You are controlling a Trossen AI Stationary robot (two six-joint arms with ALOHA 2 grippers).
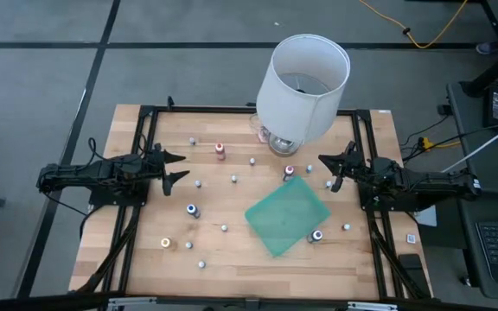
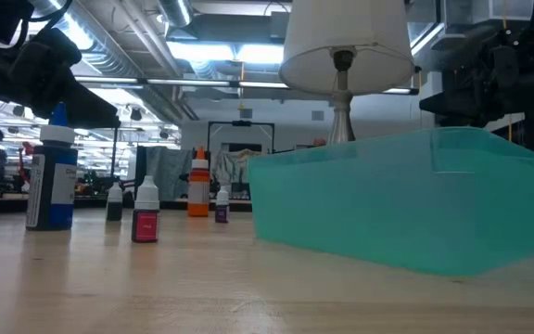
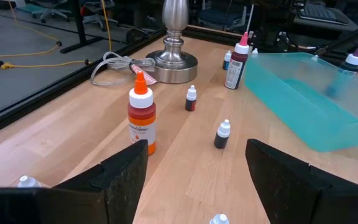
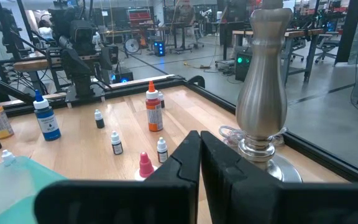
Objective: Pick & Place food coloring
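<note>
The left gripper [image 1: 176, 167] hangs at the table's left edge, jaws apart and empty, aimed across the bottles [image 1: 220, 151], probably lining up a pick. The bottles stand scattered over the wood; a small white-capped bottle is nearest its fingers. In the middle lies the green tray [image 1: 288, 216], with nothing visible inside; two bottles stand just beside it. The lamp [image 1: 305, 82] stands behind. The right gripper [image 1: 328, 166] waits pinched shut, holding nothing.
</note>
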